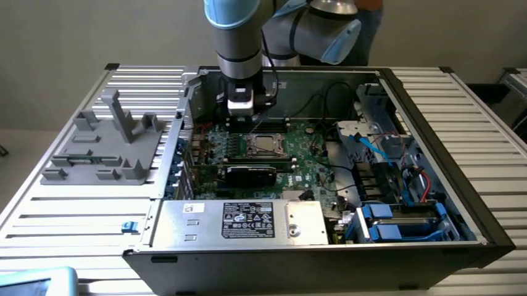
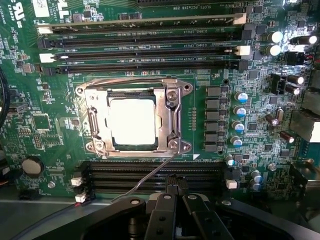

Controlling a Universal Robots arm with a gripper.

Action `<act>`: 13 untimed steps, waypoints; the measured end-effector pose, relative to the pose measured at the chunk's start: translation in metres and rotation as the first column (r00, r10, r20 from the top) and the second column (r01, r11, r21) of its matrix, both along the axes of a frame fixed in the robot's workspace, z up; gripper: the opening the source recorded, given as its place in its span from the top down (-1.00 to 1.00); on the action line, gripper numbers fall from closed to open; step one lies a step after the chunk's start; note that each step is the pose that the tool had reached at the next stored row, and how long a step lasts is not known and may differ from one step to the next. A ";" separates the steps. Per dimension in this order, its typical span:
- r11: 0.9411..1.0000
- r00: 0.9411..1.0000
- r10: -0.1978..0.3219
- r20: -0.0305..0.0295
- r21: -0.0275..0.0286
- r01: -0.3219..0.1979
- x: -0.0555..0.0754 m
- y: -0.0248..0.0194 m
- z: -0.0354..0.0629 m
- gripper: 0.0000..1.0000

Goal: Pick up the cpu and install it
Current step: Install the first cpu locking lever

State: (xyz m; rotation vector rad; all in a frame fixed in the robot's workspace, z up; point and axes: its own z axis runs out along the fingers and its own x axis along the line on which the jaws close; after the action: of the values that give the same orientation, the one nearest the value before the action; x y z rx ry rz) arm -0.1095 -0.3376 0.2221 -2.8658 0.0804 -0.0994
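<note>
Silver-grey metal top: one cpu [image 2: 132,122], lying flat inside one metal socket frame [image 2: 172,115] on one green motherboard [image 2: 50,125]. You have one gripper [image 2: 175,184], hanging just beside the socket and apart from the cpu, fingers pressed together with nothing between them. One thin grey wire [image 2: 145,179] runs from the frame's corner past the fingertips. In the exterior view, one open computer case [image 1: 461,203] sits on the slatted table [image 1: 461,98], with one grey plastic fixture [image 1: 107,145] at the exterior view's left.
</note>
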 end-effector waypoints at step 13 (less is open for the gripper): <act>0.996 0.996 -0.085 0.000 0.001 0.085 -0.003 -0.0017 -0.0051 0.78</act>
State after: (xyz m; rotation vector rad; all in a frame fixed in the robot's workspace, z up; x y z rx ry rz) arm -0.1125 -0.3393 0.2170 -2.8611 0.2024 -0.1161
